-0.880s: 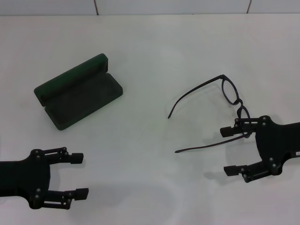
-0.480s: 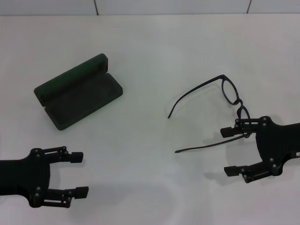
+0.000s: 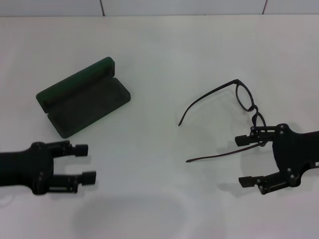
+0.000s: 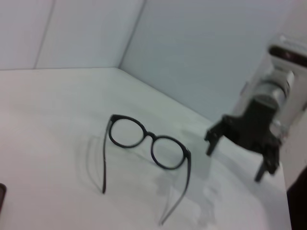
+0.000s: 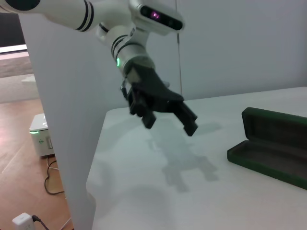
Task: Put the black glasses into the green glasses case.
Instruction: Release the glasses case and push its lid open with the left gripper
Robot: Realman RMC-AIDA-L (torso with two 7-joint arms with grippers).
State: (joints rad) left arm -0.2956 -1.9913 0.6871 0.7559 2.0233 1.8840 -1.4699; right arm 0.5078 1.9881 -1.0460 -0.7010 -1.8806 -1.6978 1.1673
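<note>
Since 0.5 s ago the left gripper [image 3: 85, 162] has been lifted and turned, its 2 fingers apart and empty, just below the green glasses case [image 3: 83, 97], which lies open on the table [image 3: 159, 45]. To the right, the black glasses [image 3: 234, 117] lie unfolded and unmoved, with the right gripper [image 3: 245, 160] held open beside 1 temple arm. No grasp is judged to have been made yet.
</note>
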